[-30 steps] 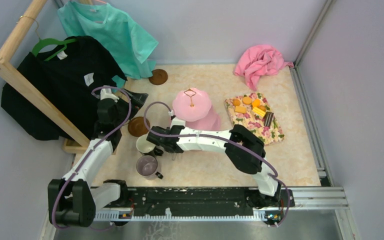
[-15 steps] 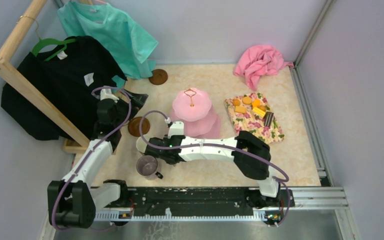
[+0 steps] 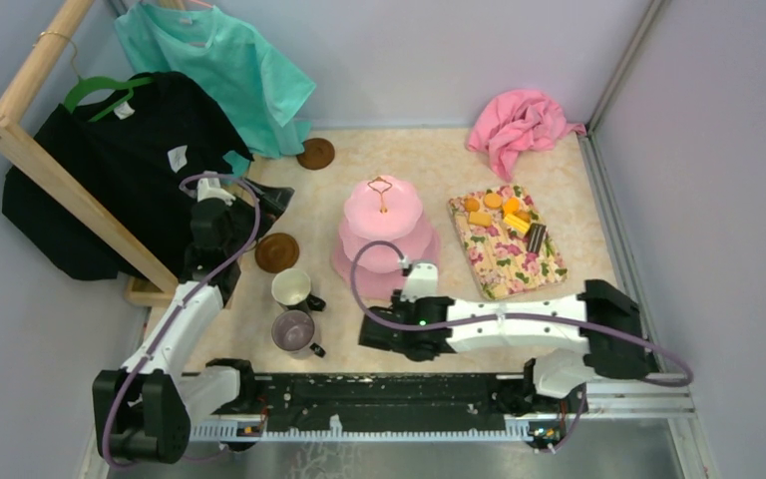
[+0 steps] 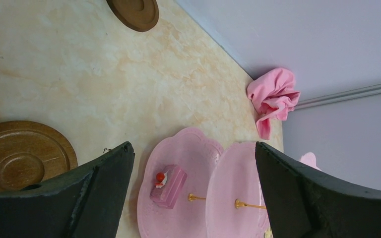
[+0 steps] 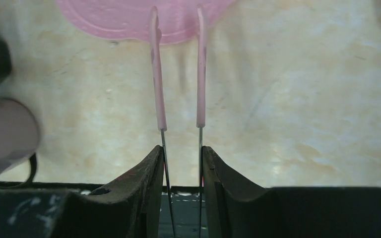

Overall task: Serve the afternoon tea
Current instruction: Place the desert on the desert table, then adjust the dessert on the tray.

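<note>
The right gripper (image 5: pixel 181 151) has swung from the 2 mugs (image 3: pixel 290 287) to the table's (image 3: pixel 588 249) near edge, clamping pink tongs (image 5: pixel 156 74); left gripper (image 4: pixel 192 146) hangs open. Keep tongs level toward snacks (image 3: pixel 504 213).

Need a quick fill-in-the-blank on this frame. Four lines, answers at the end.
1. The right end effector is shut on a pair of pink-tipped ____.
2. The left end effector stands ____, holding nothing.
3. Most of the snacks lie on the floral ____, not on the cake stand.
4. In the top view, the white mug and the grey-purple mug stand to the ____ of the cake stand.

Answers: tongs; open; mat; left.
</note>
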Controlling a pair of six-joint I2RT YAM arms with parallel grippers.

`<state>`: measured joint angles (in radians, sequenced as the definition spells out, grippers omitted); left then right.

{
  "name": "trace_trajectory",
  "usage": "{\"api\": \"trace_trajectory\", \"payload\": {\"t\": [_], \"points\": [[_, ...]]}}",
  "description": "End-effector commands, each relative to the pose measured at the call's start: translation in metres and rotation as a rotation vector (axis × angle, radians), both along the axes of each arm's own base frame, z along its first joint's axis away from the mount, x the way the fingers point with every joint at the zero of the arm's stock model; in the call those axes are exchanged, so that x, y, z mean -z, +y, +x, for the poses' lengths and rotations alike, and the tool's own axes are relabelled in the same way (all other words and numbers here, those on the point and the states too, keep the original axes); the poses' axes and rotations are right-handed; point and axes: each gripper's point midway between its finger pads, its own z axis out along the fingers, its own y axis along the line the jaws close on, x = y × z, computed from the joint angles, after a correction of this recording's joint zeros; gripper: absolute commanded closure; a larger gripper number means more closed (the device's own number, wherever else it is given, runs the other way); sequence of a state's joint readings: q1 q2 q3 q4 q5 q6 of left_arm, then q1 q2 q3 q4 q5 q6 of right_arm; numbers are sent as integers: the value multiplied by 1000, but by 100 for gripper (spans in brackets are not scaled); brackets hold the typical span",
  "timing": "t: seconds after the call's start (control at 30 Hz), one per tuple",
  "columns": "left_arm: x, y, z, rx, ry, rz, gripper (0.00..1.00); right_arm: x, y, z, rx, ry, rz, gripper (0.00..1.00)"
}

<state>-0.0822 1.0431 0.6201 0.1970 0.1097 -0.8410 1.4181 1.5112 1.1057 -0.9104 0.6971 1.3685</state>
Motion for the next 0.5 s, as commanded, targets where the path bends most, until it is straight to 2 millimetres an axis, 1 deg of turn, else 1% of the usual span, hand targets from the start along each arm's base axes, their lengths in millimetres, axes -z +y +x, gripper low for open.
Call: {"api": "trace_trajectory", "payload": {"t": [0.0,0.1,0.2,0.33,0.4,0.47], "points": [[-17,-2,0,15,-58,-19,4,-17,-53,0,119,-47,47,69],[-18,-4,-2,24,-68,-35,4,-21,-83,2,182,-67,45,69],[-18,-7,-3,35,-77,-58,5,-26,-111,9,250,-80,36,69],[-17,-14,-2,58,-80,-86,5,-30,-140,25,328,-88,56,69],[-17,-19,-1,71,-83,-99,5,-26,-154,35,362,-79,51,69],[-17,-25,0,84,-87,-110,6,-23,-173,47,409,-68,37,69]]}}
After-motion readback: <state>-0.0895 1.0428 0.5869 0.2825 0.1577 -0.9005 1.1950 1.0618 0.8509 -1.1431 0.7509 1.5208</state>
